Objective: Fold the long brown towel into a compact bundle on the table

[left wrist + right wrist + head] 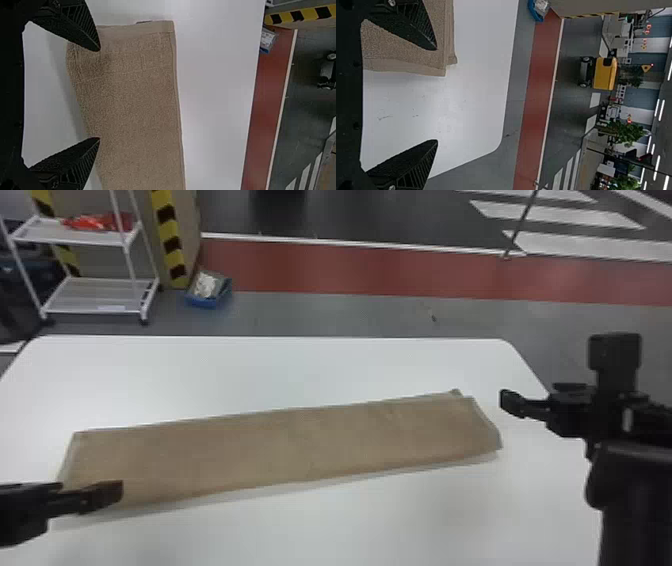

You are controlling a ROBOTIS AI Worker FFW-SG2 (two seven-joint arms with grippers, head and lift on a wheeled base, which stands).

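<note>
Towel (290,445) on table (250,375); rack (85,297) behind table, left; box (202,301) right of rack.

From the head I look forward and down, the table (250,375) spanning the lower frame. My two wrist views, sideways and closer, share the towel (300,445).

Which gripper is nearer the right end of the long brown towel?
Right. The black right gripper is by the towel's right end; the black left gripper is away near the opposite end.
</note>
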